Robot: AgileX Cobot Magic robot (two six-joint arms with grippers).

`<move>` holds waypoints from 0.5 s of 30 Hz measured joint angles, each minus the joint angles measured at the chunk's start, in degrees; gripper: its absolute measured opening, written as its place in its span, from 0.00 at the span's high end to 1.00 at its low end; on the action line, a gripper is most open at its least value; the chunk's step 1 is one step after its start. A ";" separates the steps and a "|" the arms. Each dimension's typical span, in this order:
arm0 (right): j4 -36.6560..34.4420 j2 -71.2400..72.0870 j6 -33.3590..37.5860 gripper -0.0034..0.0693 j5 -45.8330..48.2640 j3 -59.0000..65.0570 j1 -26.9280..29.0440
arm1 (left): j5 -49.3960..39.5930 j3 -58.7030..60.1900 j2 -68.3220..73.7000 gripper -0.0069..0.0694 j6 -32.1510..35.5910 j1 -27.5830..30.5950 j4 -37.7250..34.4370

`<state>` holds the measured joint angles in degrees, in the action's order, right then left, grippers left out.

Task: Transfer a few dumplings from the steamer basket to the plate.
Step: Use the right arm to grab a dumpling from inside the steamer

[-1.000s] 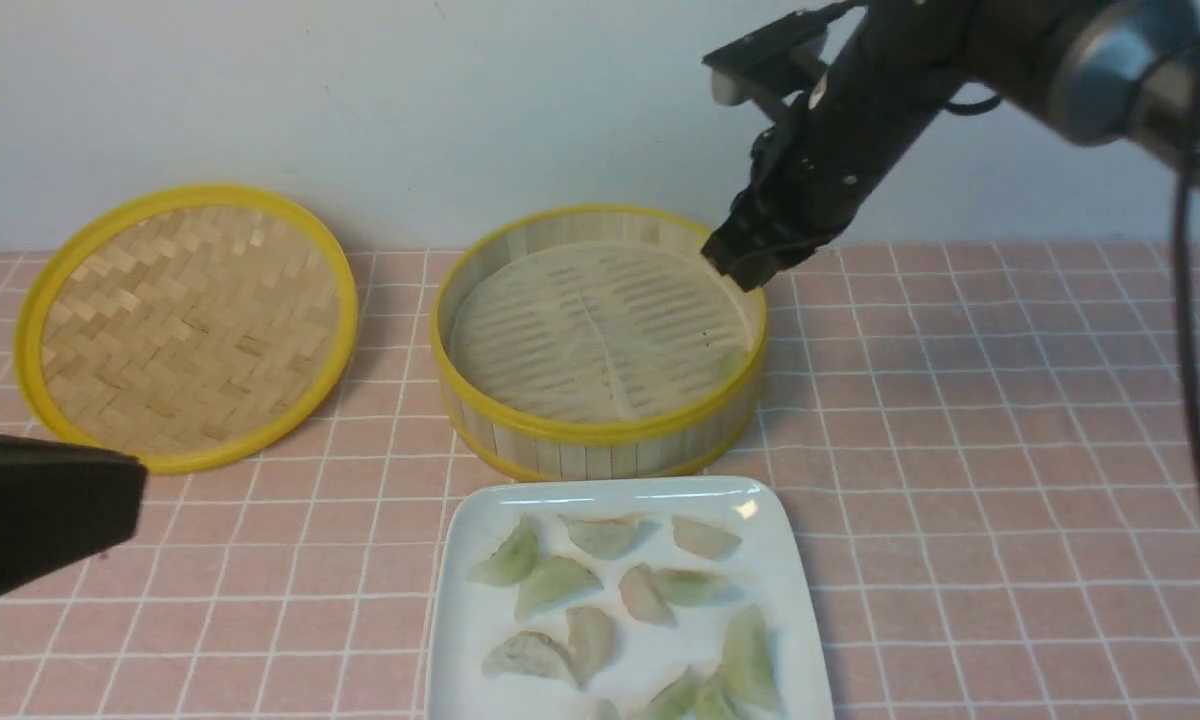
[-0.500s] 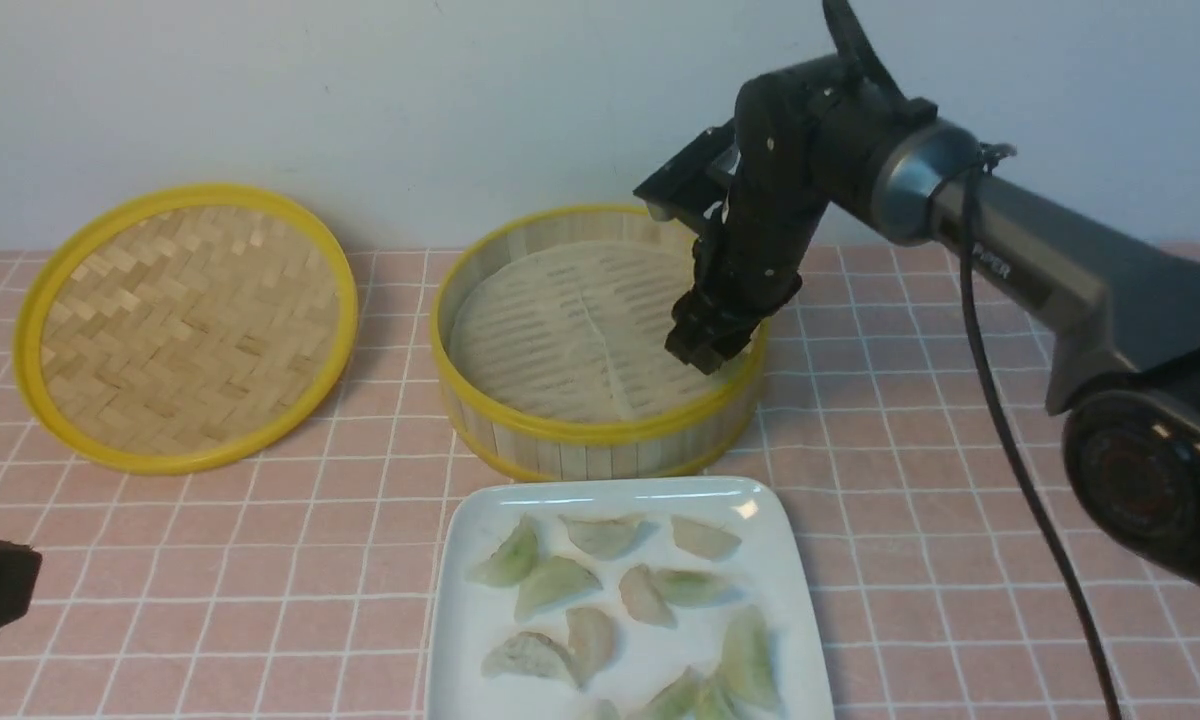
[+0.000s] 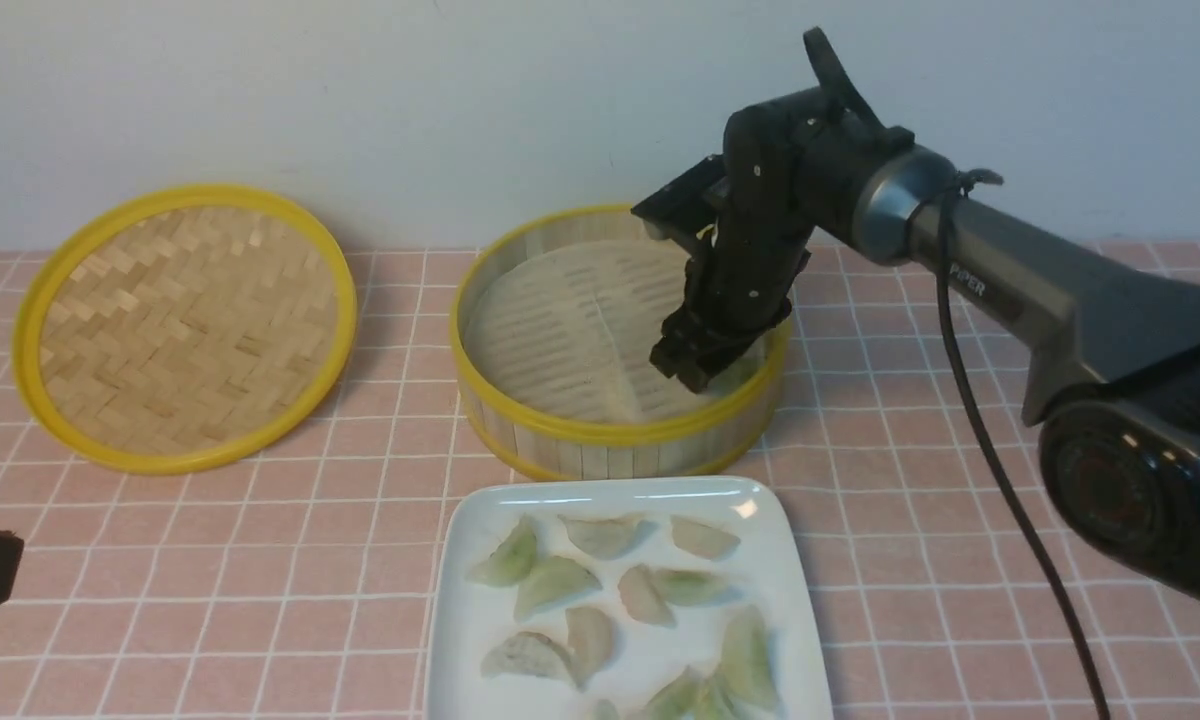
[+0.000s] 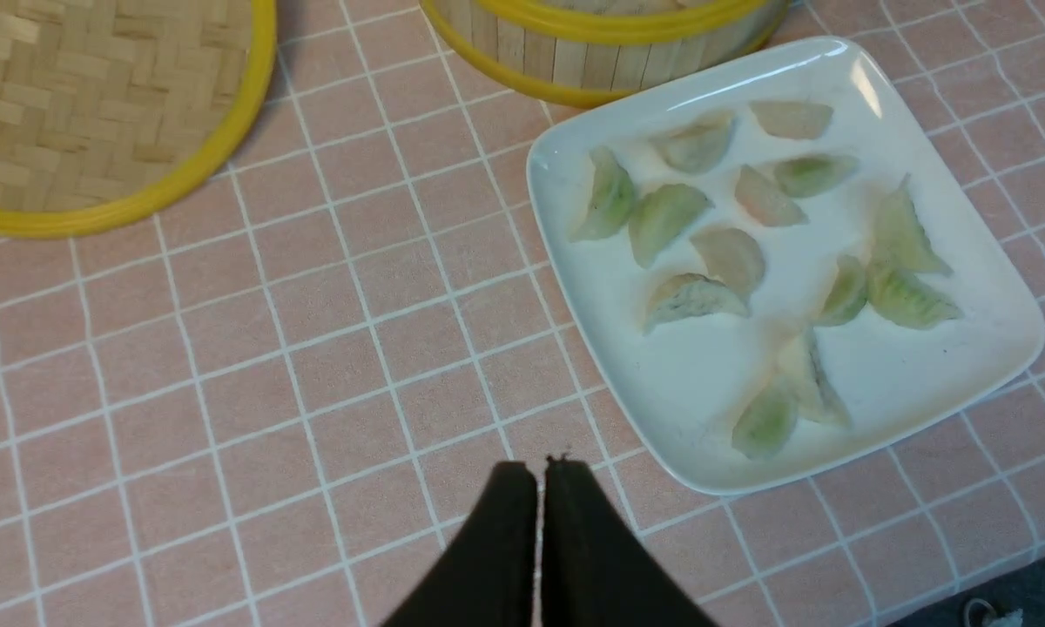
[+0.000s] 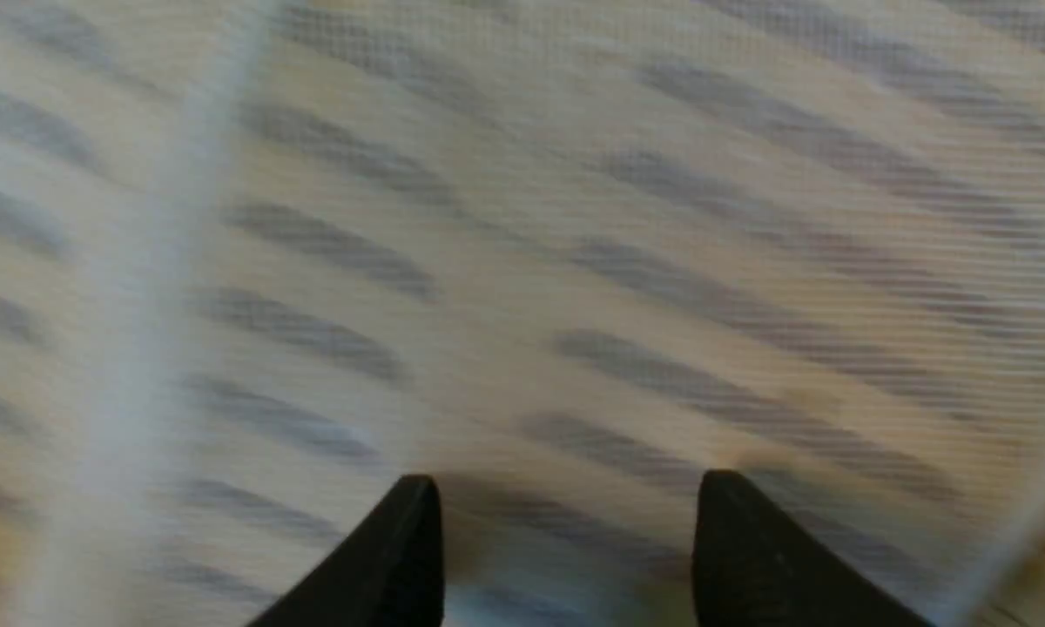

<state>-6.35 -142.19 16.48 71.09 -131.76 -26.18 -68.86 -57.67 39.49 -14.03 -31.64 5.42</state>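
Right gripper (image 3: 691, 369) down in the basket (image 3: 600, 450), jaws apart, with one pale green dumpling (image 3: 738, 372) just to its right against the wall, long axis unclear, while the left gripper (image 4: 540, 466), jaws together, hangs well away to the left.

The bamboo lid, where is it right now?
In the front view the bamboo lid leans against the back wall at the left, beside the steamer basket and not touching it.

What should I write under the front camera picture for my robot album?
Right gripper, open, hangs low in the steamer basket; pale dumplings lie on the plate.
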 joint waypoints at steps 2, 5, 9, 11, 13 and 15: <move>-4.06 -0.31 0.27 0.49 0.00 -1.76 0.00 | 0.00 0.00 0.00 0.92 0.00 0.00 0.12; -8.71 -0.51 1.28 0.50 0.06 -5.62 0.00 | 0.00 0.00 0.00 0.92 0.00 0.00 0.23; -6.69 -0.51 1.54 0.50 0.21 -10.12 0.00 | 0.00 0.00 0.00 0.92 0.00 0.00 0.29; -3.63 -0.51 0.17 0.50 0.21 -10.80 0.00 | 0.00 0.00 0.00 0.92 0.00 0.00 0.36; -0.75 -0.51 -2.54 0.50 0.24 -10.98 0.00 | 0.00 0.00 0.00 0.92 0.00 0.00 0.36; 2.93 -0.51 -8.18 0.50 0.37 -10.42 0.00 | 0.00 0.00 0.00 0.92 0.00 0.00 0.36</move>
<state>-3.42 -142.70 8.31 71.46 -142.18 -26.18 -68.86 -57.67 39.49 -14.03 -31.64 5.78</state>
